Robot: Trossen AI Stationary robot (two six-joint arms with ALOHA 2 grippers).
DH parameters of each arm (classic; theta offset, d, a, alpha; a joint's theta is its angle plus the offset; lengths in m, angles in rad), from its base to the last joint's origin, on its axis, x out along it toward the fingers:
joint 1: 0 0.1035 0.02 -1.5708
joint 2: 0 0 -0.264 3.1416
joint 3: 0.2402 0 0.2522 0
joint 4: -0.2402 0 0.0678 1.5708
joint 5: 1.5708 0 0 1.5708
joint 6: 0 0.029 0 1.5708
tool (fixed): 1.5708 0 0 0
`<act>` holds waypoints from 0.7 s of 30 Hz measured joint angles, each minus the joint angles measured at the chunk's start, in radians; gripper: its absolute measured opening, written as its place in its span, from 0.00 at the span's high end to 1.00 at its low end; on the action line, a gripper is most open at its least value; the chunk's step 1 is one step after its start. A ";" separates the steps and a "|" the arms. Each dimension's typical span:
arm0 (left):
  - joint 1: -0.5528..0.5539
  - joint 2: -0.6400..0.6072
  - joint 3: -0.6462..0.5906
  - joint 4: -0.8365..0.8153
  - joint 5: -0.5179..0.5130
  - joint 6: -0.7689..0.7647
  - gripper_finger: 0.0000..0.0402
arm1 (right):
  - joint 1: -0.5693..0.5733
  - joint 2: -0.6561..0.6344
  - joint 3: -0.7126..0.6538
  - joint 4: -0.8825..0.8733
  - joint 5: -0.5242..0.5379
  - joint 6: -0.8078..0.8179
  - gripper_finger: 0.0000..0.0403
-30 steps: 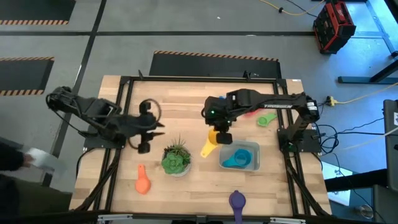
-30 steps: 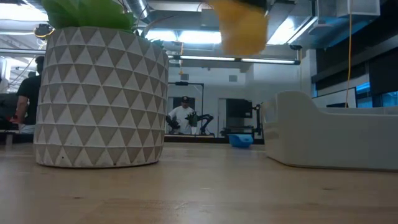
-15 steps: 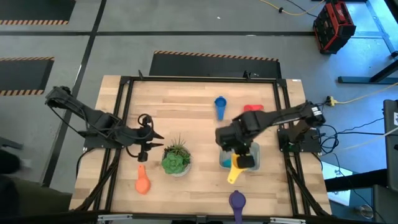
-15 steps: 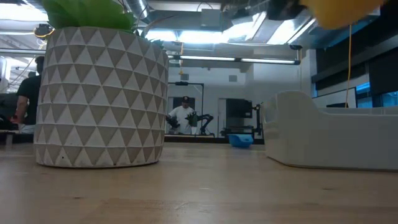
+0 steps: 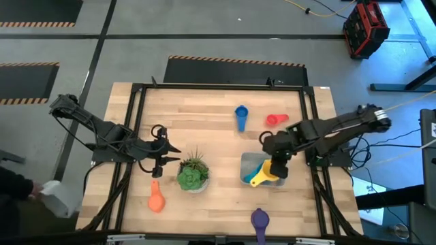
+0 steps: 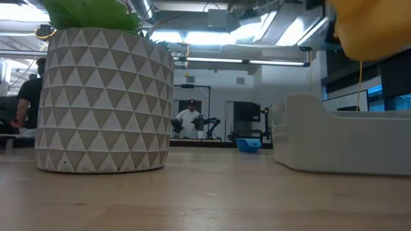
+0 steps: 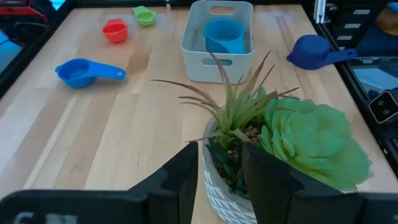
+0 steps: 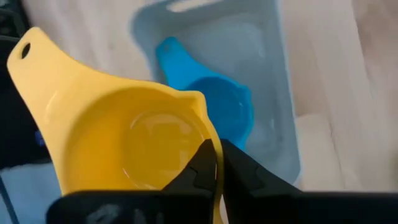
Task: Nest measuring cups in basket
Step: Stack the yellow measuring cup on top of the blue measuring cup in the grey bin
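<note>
Since a second ago the right gripper has swung from mid-table to above the basket, clamped on the rim of the yellow cup, a light, stiff, slick plastic scoop best pinched at wall or handle.

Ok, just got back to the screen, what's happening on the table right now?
The right gripper holds the yellow measuring cup by its rim, above the basket, where a teal cup already lies. The left gripper waits beside the potted plant, holding nothing. The blue cup, red cup, orange cup and purple cup lie on the table.
</note>
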 joint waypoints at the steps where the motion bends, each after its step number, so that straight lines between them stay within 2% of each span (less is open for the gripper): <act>1: 0.000 0.000 0.000 0.000 -0.001 0.000 0.71 | 0.000 -0.013 -0.031 0.016 0.010 0.022 0.96; 10: 0.000 0.000 0.000 0.006 -0.001 0.000 0.71 | -0.001 -0.041 -0.247 0.237 0.041 0.063 0.96; 21: 0.000 0.000 -0.001 0.005 -0.001 0.000 0.71 | -0.001 -0.041 -0.322 0.281 0.074 0.087 0.96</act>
